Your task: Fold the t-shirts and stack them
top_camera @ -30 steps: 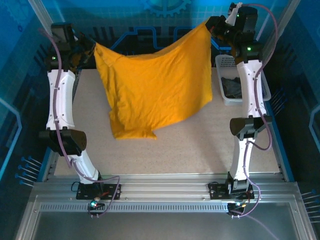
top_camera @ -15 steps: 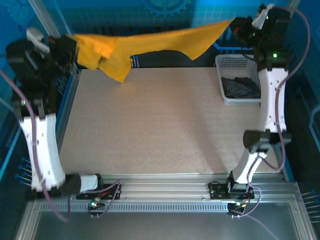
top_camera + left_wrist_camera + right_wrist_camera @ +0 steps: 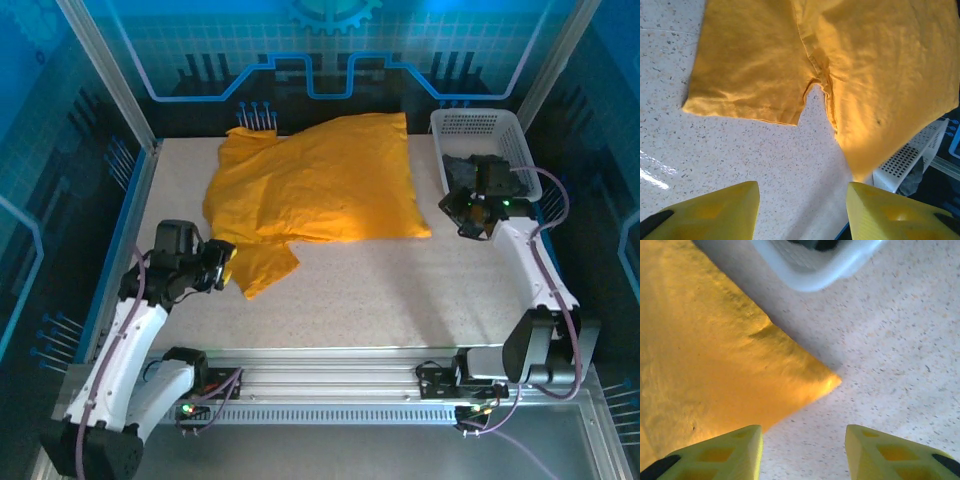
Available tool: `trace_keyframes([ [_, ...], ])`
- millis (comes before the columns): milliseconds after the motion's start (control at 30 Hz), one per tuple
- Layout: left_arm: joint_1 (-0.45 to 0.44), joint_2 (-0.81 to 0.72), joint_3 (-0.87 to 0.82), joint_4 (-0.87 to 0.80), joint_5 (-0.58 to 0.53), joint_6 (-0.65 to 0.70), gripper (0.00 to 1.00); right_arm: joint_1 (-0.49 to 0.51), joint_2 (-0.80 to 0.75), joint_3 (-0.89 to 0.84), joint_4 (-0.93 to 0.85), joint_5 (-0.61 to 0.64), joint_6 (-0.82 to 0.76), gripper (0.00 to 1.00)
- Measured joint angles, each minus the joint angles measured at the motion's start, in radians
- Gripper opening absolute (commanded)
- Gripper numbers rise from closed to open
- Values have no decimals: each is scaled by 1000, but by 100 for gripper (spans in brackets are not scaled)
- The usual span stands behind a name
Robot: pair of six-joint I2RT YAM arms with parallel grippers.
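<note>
Orange-yellow t-shirt [image 3: 320, 180] spread flat on the far side of the table [image 3: 400, 300], looks ready for folding | left gripper [image 3: 225, 265] by the near sleeve, fingers apart, empty | right gripper [image 3: 468, 215] beside the hem corner, also apart and empty | grey t-shirt [image 3: 465, 172] sits in the basket [image 3: 478, 120]
</note>
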Motion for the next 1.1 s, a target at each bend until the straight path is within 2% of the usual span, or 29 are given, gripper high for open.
trace_keyframes([
  [200, 15, 227, 18, 104, 0, 50, 36, 138, 60, 43, 8, 45, -58, 44],
  [367, 75, 408, 36, 167, -6, 94, 32, 229, 175, 67, 33, 31, -93, 40],
  [567, 98, 652, 130, 226, -7, 170, 30, 241, 402, 126, 12, 7, -111, 38],
  [733, 99, 787, 143, 252, -25, 213, 29, 241, 581, 234, -43, 4, -119, 38],
  [867, 95, 804, 65, 282, -33, 211, 28, 241, 641, 266, -97, 11, -120, 38],
  [1100, 54, 633, -129, 382, -28, 180, 28, 237, 642, 227, -159, 25, -119, 39],
])
